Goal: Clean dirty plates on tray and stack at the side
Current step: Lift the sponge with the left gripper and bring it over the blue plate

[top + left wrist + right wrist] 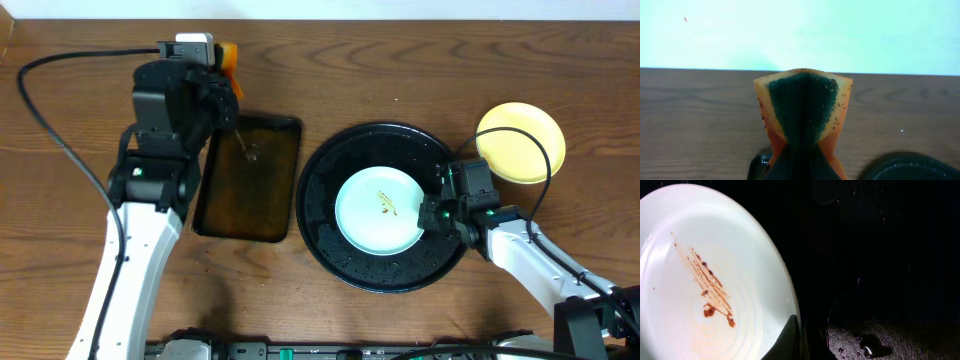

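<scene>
Step in hand was judged to be the readying of the white plate (pixel 380 210) for wiping; the wiping itself had not begun.

- White plate was found flat in the middle of the black tray (pixel 330 240), lower centre of the overhead frame.
- Right gripper (pixel 437 212) was seen at the plate's right edge. Its jaws were closed, and in the right wrist view one dark finger (pixel 785 342) was laid over the rim. A pinch on the rim was judged likely, to steady the plate.
- Left gripper (pixel 228 85) was held at upper left, above the top end of the rectangular tray (pixel 245 215). Its jaws were clamped on the sponge (pixel 802 107), which was folded into a V, dark green face inward.
- Sponge and white plate were well apart.

Next move, as judged: the sponge would have to be carried right and down onto the plate's face, then rubbed across the smear (pixel 710 290) while the rim was kept pinned. Sliding of the plate on the wet tray was noted as a risk.

Look of the plate: pale mint-white, shallow, glossy, with faint concentric rings. A thin brown streak was run diagonally across its centre and ended in a small blob. Droplets were seen on the tray around it.

Yellow plate (pixel 520 142) was noted on bare table (pixel 400 60) at upper right, outside the tray, with no marks visible. A third plate was not made out.
</scene>
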Available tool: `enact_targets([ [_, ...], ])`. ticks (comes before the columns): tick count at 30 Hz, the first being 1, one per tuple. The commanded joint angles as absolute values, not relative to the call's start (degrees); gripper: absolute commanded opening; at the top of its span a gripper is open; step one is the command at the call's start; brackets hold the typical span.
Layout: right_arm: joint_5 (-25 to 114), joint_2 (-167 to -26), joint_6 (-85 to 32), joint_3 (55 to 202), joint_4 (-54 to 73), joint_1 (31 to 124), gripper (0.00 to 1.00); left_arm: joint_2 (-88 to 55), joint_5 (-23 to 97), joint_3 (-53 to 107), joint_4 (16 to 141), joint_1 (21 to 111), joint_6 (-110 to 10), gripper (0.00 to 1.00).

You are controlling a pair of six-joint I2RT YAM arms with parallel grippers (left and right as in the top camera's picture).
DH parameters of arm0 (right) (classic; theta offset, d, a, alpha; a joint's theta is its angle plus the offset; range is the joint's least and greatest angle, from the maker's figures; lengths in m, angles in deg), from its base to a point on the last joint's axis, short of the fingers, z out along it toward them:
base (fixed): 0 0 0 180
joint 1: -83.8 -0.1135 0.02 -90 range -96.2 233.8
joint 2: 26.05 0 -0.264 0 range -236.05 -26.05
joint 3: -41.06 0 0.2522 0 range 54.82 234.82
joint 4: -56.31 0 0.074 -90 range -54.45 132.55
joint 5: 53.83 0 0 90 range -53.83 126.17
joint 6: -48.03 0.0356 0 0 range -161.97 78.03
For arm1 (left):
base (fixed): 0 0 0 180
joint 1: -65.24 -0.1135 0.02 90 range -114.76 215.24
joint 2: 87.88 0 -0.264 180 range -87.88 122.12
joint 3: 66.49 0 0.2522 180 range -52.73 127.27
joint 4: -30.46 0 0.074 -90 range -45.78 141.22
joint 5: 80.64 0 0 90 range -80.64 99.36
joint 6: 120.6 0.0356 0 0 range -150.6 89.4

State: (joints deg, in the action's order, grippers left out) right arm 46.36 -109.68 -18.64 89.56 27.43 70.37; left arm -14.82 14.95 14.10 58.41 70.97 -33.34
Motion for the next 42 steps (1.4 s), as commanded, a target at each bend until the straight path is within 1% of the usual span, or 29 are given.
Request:
enact_targets([
  [1, 45.4, -109.7, -18.4, 89.6, 27.5, 70.1, 0.01, -15.9, 14.2, 14.7, 58.3, 70.8, -32.3, 0.07],
  [7, 45.4, -109.7, -18.4, 89.6, 27.5, 70.1, 0.01, -12.0, 14.2, 14.6, 62.2, 70.8, -32.3, 0.07],
  [16, 45.4, -109.7, -18.4, 89.6, 27.6, 70.1, 0.01, -0.4, 14.9, 14.6, 74.6, 70.8, -34.4, 0.07],
  [19, 45.4, -109.7, -18.4, 89.6, 27.6, 70.1, 0.01, 0.0, 15.8, 14.7, 77.1, 70.8, -35.7, 0.08],
  [25, 45.4, -109.7, -18.4, 89.6, 27.6, 70.1, 0.01, -0.3, 23.6, 16.3, 82.0, 70.8, -35.8, 0.07],
  [29, 45.4, -109.7, -18.4, 89.6, 27.6, 70.1, 0.01, -0.3, 24.0, 17.4, 84.1, 71.5, -36.8, 0.07],
  [35, 45.4, -109.7, -18.4, 89.6, 27.5, 70.1, 0.01, -0.3, 25.4, 19.2, 85.3, 76.1, -37.4, 0.07],
  [42, 45.4, -109.7, -18.4, 89.6, 27.5, 70.1, 0.01, 2.1, 26.1, 19.2, 82.3, 86.9, -42.4, 0.07],
])
